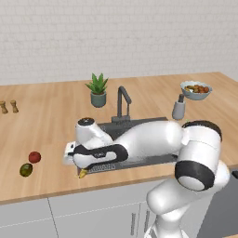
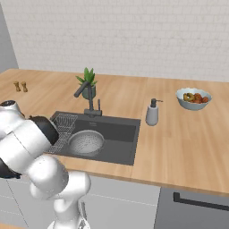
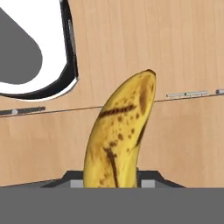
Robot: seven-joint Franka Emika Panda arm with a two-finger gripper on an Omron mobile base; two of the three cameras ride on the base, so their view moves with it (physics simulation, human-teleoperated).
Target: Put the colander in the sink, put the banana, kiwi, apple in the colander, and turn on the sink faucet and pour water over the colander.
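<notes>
At the sink's [image 1: 139, 125] front edge, arm folded low, hand [image 3: 112, 183] gripping the banana [image 3: 120, 135].

Light is even and bright across all views, soft and diffuse with no clear source. Shadows are faint: a pale one under the plant [image 1: 97, 89] beyond the gripper [image 1: 82, 173]. The sink [image 2: 117, 138] basin reads darkest. No glare. Rendering is slightly soft and low-resolution; the banana [image 3: 119, 135] just ahead of the claw looks sharpest.
</notes>
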